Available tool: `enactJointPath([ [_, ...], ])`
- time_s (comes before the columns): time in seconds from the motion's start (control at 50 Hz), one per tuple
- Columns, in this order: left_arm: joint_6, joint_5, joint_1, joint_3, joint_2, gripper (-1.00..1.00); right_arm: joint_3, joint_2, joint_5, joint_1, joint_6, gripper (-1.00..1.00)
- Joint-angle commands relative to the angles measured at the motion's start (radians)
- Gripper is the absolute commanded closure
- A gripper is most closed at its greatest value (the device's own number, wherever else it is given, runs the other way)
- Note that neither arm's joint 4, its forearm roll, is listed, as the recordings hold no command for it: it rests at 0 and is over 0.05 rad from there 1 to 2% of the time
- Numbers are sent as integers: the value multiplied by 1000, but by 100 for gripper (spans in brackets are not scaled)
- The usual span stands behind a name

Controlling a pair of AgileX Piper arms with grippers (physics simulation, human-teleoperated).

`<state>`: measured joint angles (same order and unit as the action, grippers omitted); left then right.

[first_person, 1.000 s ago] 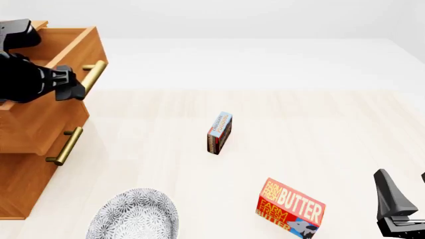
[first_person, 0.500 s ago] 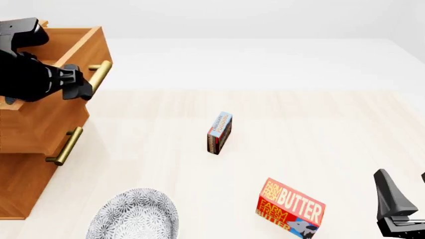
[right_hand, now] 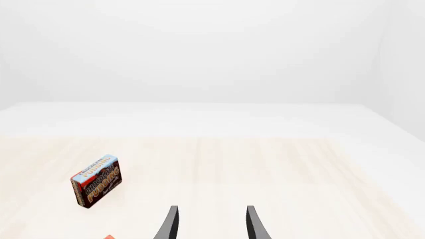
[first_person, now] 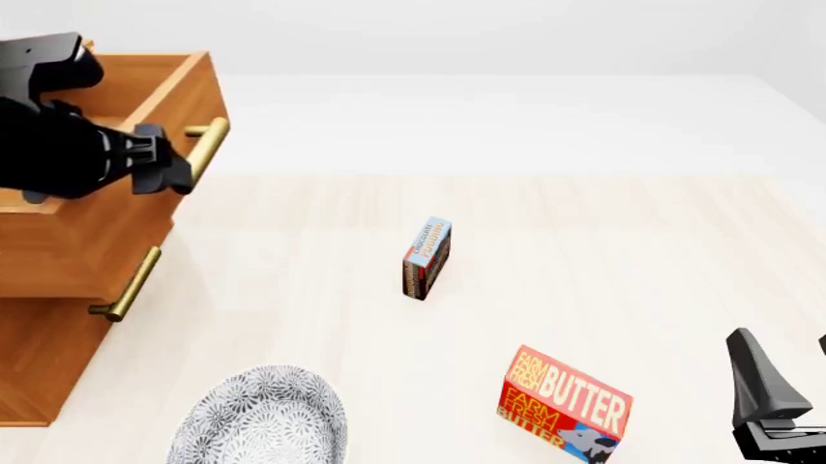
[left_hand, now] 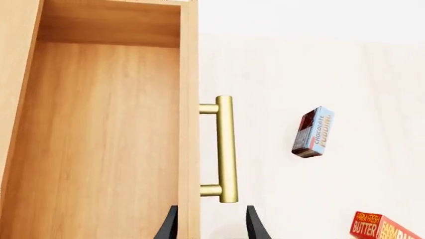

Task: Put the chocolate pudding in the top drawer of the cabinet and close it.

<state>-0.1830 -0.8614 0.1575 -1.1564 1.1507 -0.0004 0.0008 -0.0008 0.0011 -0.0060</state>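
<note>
While the front view is showing the left gripper (first_person: 162, 172) only as a dark mass at the top drawer (first_person: 97, 222) of the cabinet (first_person: 39, 358), the left wrist view is revealing its fingers spread either side of the drawer front below the brass handle (left_hand: 226, 149), grasping nothing. The chocolate pudding (first_person: 427, 258) is standing on the table (first_person: 620, 242), well apart from both grippers. The right gripper (right_hand: 211, 224) is hovering released.

Legible text: "FARM FRESH BUTTER" on the red butter box (first_person: 564, 404), just left of the right gripper (first_person: 790, 391); "CHOCOLATE PUDDING" on the chocolate pudding (left_hand: 313, 132), well apart from both grippers.
</note>
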Motion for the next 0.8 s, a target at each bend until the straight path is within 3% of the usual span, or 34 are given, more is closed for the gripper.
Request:
enactJointPath([
  [0.02, 2, -6, 22, -29, 8, -100, 0, 0, 0, 0, 0, -100],
  [0.44, -31, 57, 92, -6, 38, -100, 0, 0, 0, 0, 0, -100],
  [0.8, -34, 67, 103, -5, 42, -100, 0, 0, 0, 0, 0, -100],
])
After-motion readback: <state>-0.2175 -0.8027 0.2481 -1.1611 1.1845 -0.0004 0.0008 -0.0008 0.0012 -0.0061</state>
